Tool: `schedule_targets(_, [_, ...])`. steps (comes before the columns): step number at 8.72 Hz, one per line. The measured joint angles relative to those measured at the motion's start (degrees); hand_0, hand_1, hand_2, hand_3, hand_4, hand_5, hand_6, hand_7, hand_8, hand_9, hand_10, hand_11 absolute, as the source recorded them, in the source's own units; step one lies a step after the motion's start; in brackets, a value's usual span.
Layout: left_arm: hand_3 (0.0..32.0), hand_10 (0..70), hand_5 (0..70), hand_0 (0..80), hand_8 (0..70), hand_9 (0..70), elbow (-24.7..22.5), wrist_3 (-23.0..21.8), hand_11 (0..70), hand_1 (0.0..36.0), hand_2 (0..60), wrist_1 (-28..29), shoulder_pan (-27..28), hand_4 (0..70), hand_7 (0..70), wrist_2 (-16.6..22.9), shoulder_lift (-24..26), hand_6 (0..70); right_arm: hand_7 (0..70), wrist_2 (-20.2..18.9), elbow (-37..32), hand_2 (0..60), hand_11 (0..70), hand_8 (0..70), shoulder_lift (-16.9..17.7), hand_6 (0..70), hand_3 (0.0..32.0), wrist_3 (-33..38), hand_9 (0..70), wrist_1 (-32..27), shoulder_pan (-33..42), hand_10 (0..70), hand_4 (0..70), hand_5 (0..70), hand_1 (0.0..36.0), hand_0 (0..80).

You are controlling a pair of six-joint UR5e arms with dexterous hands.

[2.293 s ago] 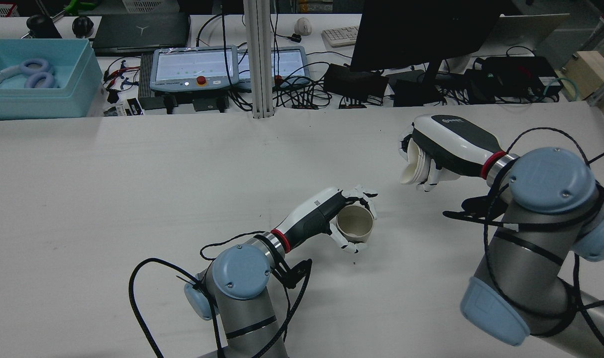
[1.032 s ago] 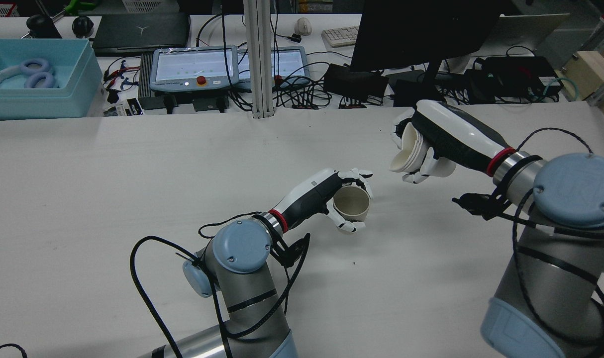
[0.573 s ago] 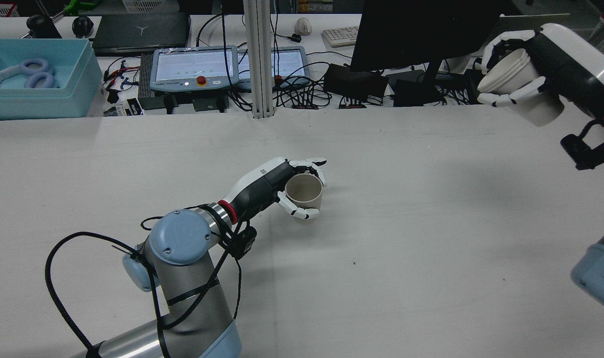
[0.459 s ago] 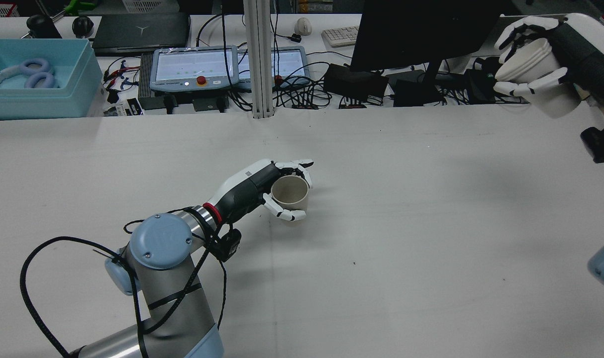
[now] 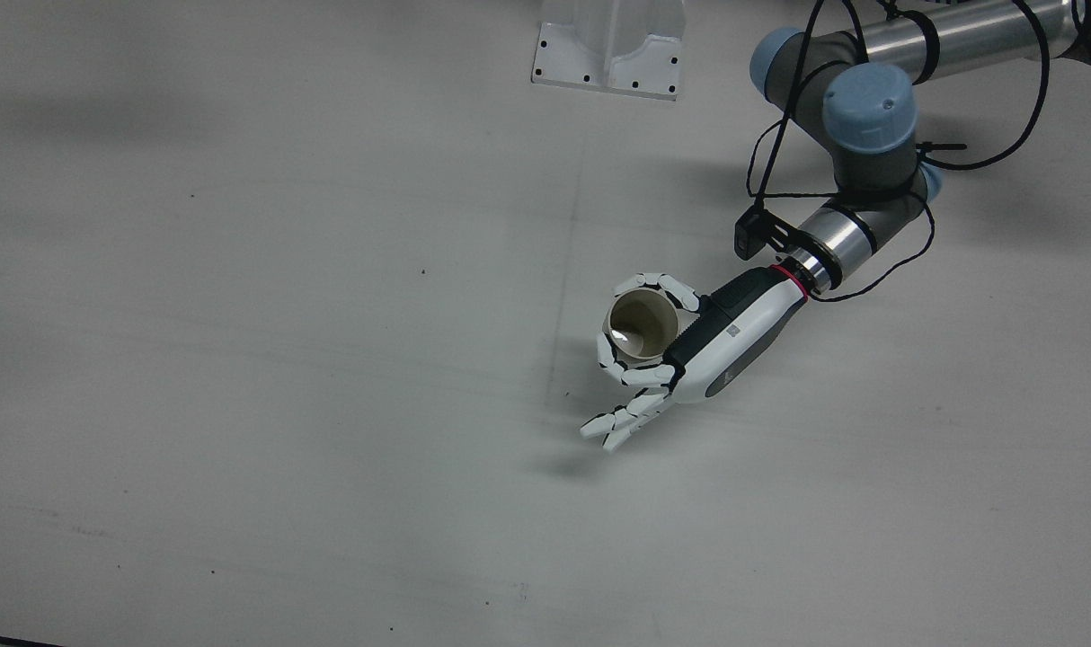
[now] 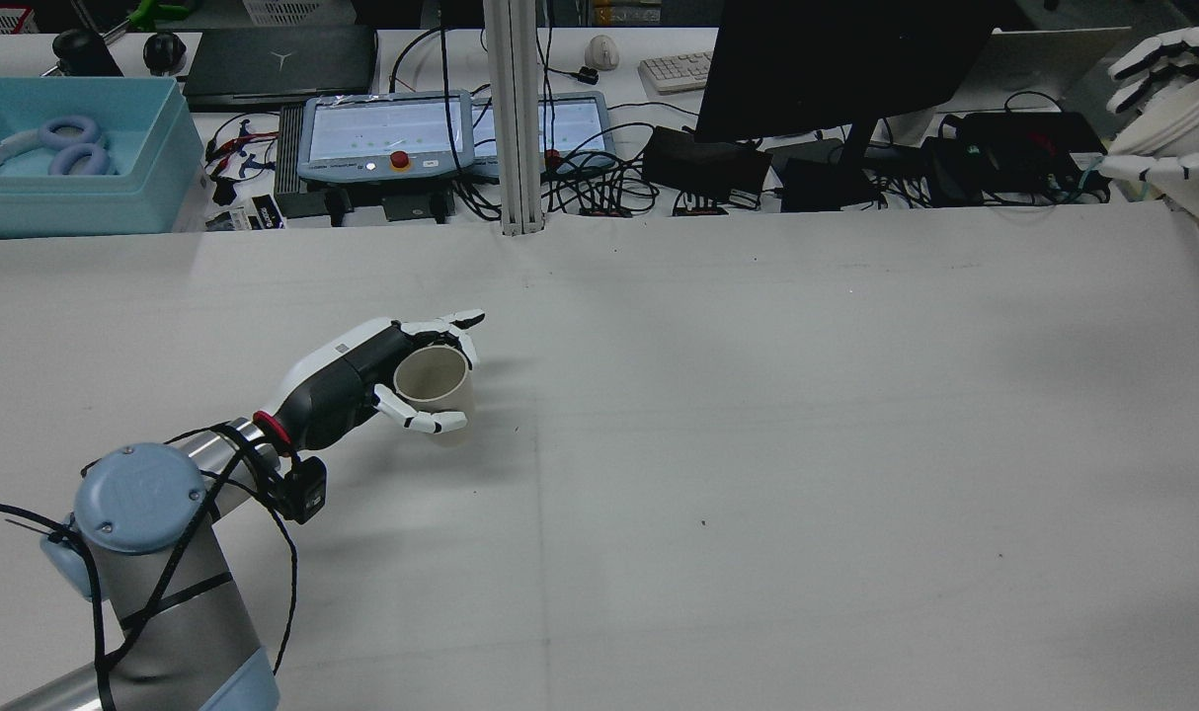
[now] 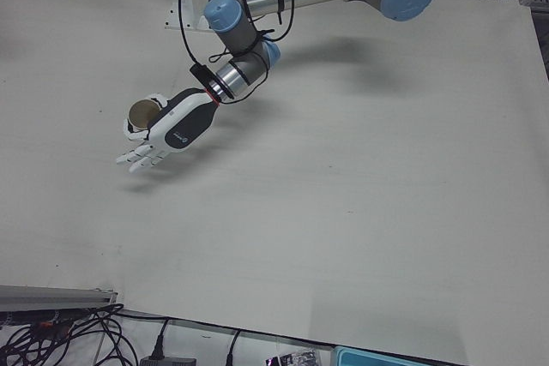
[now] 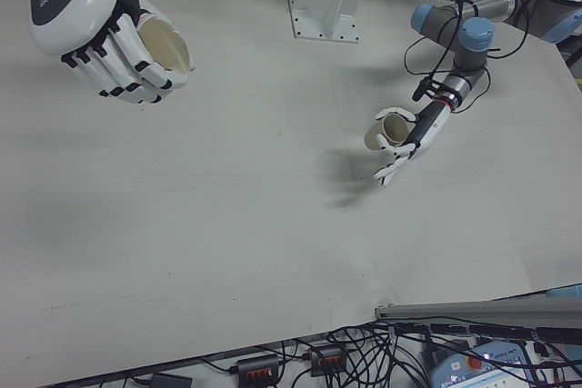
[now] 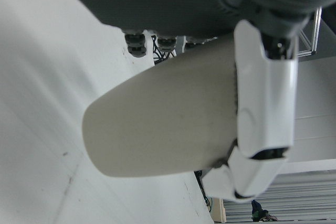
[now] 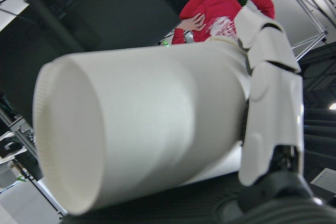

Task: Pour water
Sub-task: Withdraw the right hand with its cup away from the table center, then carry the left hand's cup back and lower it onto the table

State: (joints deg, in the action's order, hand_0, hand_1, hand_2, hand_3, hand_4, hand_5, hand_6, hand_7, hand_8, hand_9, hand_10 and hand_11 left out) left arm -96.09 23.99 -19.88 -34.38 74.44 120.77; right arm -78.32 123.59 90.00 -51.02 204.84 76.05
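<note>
My left hand (image 6: pixel 348 380) is shut on an upright beige cup (image 6: pixel 432 383) low over the white table (image 6: pixel 758 444), left of centre in the rear view. In the front view two fingers and the thumb ring the beige cup (image 5: pixel 640 323), the other fingers (image 5: pixel 622 418) stick out, and a glint shows inside. Its base is clear of the table. My right hand (image 6: pixel 1148 64) is high at the rear view's right edge, shut on a white cup (image 6: pixel 1187 114) tilted on its side. The right-front view shows that right hand (image 8: pixel 86 20) and white cup (image 8: pixel 168 43) close up.
Behind the table stand a blue bin (image 6: pixel 66 158), two teach pendants (image 6: pixel 382 133), a dark monitor (image 6: pixel 837 59) and an aluminium post (image 6: pixel 516 118). A white mounting base (image 5: pixel 610 45) sits between the arms. A person in red (image 10: pixel 220 9) shows in the right hand view.
My left arm has carried the beige cup leftward across the table in the rear view. My right hand has swung up and far right with the white cup, away from the beige one.
</note>
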Motion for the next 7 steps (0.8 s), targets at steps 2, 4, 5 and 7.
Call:
schedule_targets(2, [0.0, 4.8, 70.0, 62.7, 5.7, 0.9, -0.6, -1.2, 8.8, 35.4, 60.0, 4.5, -2.0, 64.4, 11.6, 0.0, -6.3, 8.9, 37.1, -1.5, -8.1, 21.1, 70.0, 44.4, 6.8, 35.7, 0.0, 0.7, 55.3, -11.4, 3.8, 56.1, 15.8, 35.8, 21.7, 58.3])
schedule_targets(4, [0.0, 5.0, 70.0, 62.1, 5.8, 0.9, -0.3, -1.5, 9.1, 35.0, 60.0, 8.5, -4.8, 64.3, 11.9, 1.1, -10.7, 9.0, 40.7, -3.5, -22.7, 24.6, 70.0, 45.7, 8.7, 39.2, 0.0, 2.4, 56.3, -23.3, 6.4, 55.6, 22.5, 38.3, 21.9, 58.6])
schedule_targets(5, [0.0, 4.9, 70.0, 62.3, 5.8, 0.9, 0.1, -1.5, 9.1, 34.8, 60.0, 10.6, -6.4, 63.9, 11.8, 1.9, -12.4, 8.9, 40.5, -3.7, -32.0, 22.3, 70.0, 44.9, 7.7, 38.3, 0.0, 2.7, 55.2, -29.4, 6.7, 53.9, 22.6, 38.4, 22.3, 59.8])
schedule_targets(7, [0.0, 5.0, 70.0, 61.6, 5.8, 0.8, 0.8, -1.5, 9.1, 33.5, 60.0, 14.0, -9.9, 62.7, 11.4, 2.7, -15.7, 8.7, 10.9, -3.4, -49.9, 0.0, 10.2, 15.6, 3.5, 9.1, 0.0, 2.9, 12.3, -39.3, 6.7, 6.6, 12.3, 15.6, 3.2, 49.8])
